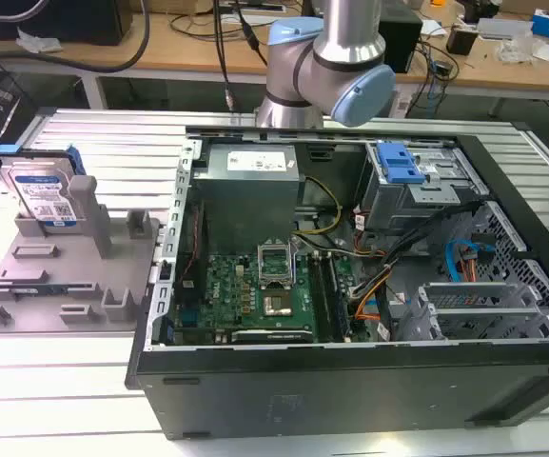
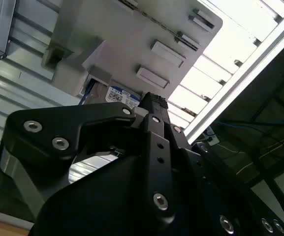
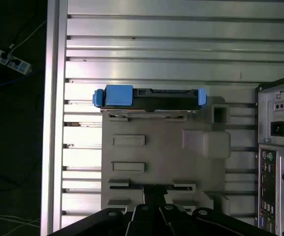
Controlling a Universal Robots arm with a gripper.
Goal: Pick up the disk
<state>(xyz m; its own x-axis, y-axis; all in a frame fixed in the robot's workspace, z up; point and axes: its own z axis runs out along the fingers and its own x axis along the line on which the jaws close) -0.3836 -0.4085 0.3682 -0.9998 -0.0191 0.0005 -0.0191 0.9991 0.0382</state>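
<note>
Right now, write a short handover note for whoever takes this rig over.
The gripper hangs over the grey holder, in the first wrist view, and is apart from the disk.
The disk stands on edge in a slot at the back of the holder, on the exterior view's left of the open computer case.
Done: nothing of the pick-up; the disk sits untouched.
Left: the whole grasp and lift.

The silver-grey disk [image 1: 41, 195] has a white-and-blue label [image 1: 49, 202] and blue rails [image 3: 118, 95]; its holder [image 1: 60, 286] is grey.
</note>
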